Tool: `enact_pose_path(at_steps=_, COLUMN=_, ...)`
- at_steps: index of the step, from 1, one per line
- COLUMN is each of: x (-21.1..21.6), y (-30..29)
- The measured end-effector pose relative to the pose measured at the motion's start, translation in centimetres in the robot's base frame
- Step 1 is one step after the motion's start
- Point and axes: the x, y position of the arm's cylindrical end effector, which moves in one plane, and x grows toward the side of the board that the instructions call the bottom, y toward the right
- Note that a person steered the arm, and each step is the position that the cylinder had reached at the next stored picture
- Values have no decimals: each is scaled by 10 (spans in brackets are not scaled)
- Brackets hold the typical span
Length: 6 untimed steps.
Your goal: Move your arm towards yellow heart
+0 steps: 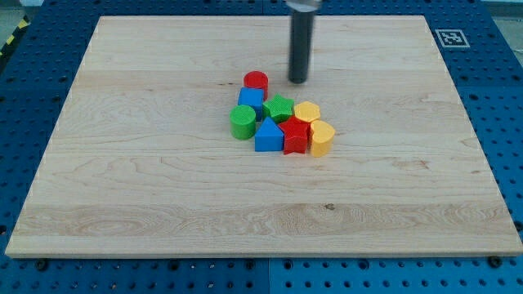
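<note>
The yellow heart [322, 137] lies at the right end of a tight cluster of blocks near the board's middle. My tip [298, 81] stands on the board above the cluster, up and to the left of the yellow heart, with a yellow hexagon-like block [307, 112] between them. The tip touches no block.
The cluster also holds a red cylinder [256, 81], a blue cube [251, 99], a green cylinder [243, 122], a green star-shaped block [279, 108], a blue triangle [268, 136] and a red block [295, 135]. The wooden board [122, 180] lies on a blue perforated table.
</note>
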Motion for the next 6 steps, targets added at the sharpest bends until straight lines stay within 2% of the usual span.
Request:
enact_pose_path(at_steps=1, x=15, y=68)
enact_pose_path(at_steps=2, x=50, y=87)
enact_pose_path(at_steps=3, x=123, y=89)
enact_pose_path(at_steps=4, x=174, y=92)
enact_pose_path(at_steps=6, x=184, y=52)
